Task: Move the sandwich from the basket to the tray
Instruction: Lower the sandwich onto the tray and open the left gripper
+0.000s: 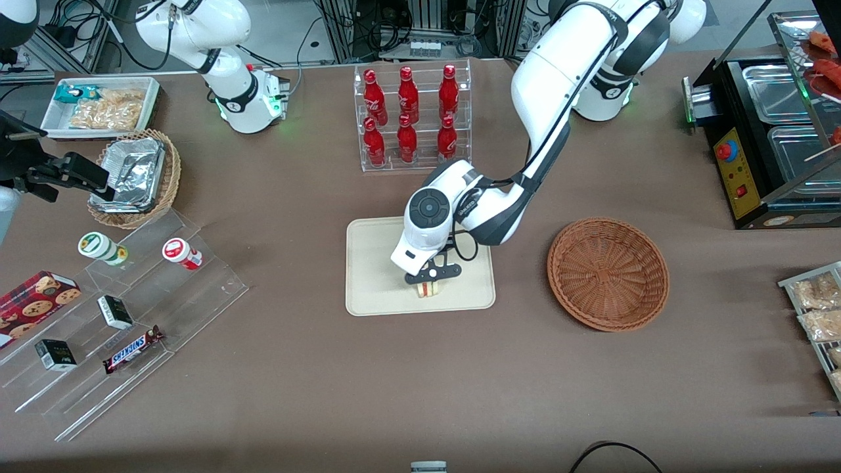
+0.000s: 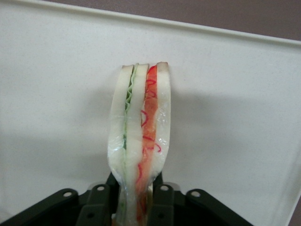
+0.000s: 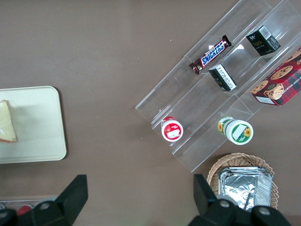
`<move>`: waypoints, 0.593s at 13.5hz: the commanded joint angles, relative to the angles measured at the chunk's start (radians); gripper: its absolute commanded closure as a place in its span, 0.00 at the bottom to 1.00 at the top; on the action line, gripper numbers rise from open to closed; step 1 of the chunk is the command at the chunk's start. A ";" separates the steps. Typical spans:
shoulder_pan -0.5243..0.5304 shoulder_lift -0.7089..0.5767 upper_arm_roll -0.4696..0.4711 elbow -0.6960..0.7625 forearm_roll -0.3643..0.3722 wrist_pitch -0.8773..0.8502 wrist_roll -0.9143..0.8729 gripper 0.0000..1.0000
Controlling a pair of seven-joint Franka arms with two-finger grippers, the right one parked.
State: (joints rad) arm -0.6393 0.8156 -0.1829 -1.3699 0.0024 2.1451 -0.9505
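Currently we are setting the sandwich [image 1: 430,289] down on the tray [image 1: 374,276], the claw [image 1: 431,282] grasping it upright. Next, we judge, opening and lifting clear; the basket [image 1: 608,272] is sitting empty.

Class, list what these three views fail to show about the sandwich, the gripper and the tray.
- Front view: the gripper covers most of the sandwich.
- Left wrist view: fingers cut off at the edge; whether the sandwich touches the tray is unclear.
- Right wrist view: picture edge crops both.
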 commanded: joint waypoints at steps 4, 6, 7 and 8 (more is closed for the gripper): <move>0.004 -0.067 0.002 0.029 -0.028 -0.025 -0.011 0.00; 0.004 -0.114 0.006 0.023 -0.025 -0.078 -0.016 0.00; 0.007 -0.134 0.010 0.025 -0.019 -0.123 -0.017 0.00; 0.009 -0.153 0.011 0.025 -0.015 -0.170 -0.017 0.00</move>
State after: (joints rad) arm -0.6334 0.7159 -0.1780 -1.3267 -0.0134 2.0460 -0.9535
